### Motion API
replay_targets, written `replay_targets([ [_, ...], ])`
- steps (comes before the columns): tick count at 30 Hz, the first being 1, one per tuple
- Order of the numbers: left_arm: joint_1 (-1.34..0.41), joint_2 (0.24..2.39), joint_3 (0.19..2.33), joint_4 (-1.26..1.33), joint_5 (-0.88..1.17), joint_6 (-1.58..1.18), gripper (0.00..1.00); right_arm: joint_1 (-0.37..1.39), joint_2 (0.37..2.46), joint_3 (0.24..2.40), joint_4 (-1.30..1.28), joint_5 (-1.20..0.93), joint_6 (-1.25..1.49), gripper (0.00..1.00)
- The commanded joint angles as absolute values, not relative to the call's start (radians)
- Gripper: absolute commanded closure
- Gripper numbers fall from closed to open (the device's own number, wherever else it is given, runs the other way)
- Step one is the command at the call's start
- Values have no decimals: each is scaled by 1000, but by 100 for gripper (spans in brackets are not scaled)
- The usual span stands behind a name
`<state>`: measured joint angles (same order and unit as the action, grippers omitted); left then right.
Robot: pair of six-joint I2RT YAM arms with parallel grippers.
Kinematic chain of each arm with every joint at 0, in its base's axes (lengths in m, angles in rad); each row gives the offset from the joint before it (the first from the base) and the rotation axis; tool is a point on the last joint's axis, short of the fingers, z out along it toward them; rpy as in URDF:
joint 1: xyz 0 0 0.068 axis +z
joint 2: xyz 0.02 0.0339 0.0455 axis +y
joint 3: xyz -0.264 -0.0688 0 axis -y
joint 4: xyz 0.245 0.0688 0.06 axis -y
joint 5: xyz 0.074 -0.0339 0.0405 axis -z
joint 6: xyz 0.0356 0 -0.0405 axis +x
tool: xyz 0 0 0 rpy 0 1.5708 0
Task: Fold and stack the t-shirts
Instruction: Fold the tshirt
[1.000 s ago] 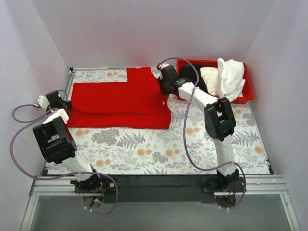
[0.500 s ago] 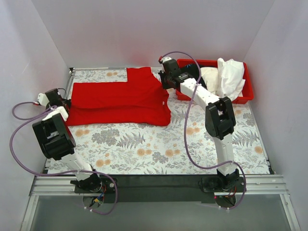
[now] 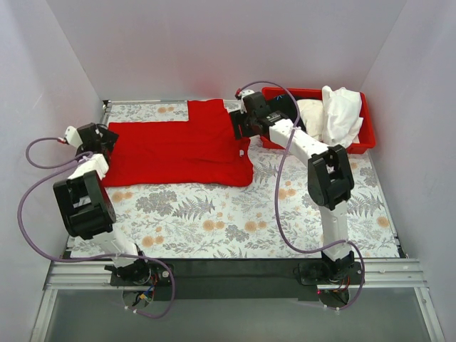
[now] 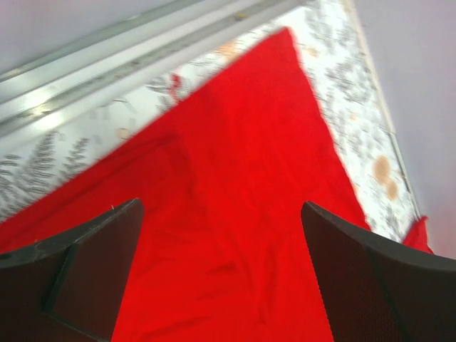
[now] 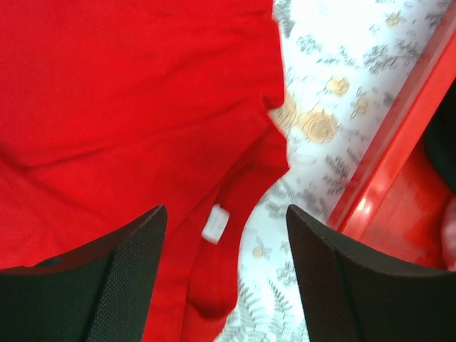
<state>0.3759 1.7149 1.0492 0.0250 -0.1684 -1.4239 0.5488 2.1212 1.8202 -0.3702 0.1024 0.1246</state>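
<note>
A bright red t-shirt [image 3: 178,146] lies folded flat on the flowered table, towards the back left. My left gripper [image 3: 107,137] hangs open over its left edge. In the left wrist view only red cloth [image 4: 235,178] shows between the spread fingers [image 4: 85,263]. My right gripper [image 3: 239,127] stands open over the shirt's right edge, with nothing held. Below it I see the shirt's small white neck label [image 5: 215,223]. White [image 3: 340,114], cream [image 3: 310,110] and black [image 3: 285,107] t-shirts lie bunched in the bin.
A rigid red plastic bin [image 3: 360,146] stands at the back right, its wall [image 5: 399,178] close beside my right gripper. Grey walls close in the table on the left, back and right. A metal rail [image 4: 107,64] runs along the table edge by the left gripper.
Both grippers have opened and let go of the red t-shirt, which now lies flat. The left gripper has shifted towards the back; the right has lifted slightly.
</note>
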Motion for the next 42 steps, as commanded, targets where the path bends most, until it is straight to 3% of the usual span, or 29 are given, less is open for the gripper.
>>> replay_targets([
  [1,304,1595,1062,32,-268,-1356,14,583,1991,1721,-292,28,106,40],
  [6,144,1491,956,84,-321,-1309,13,652,1950,1608,-249,8,101,46],
  [14,-26,1378,761,254,-134,-1246,13,663,2012,1560,-209,-91,127,55],
  [30,-43,1448,681,316,-38,-1213,14,661,2129,1606,-209,-28,133,61],
  [33,-43,1450,678,316,-44,-1210,14,660,2140,1614,-209,-25,135,66],
  [42,-43,1459,672,318,-54,-1209,14,653,2154,1652,-215,-25,121,99],
])
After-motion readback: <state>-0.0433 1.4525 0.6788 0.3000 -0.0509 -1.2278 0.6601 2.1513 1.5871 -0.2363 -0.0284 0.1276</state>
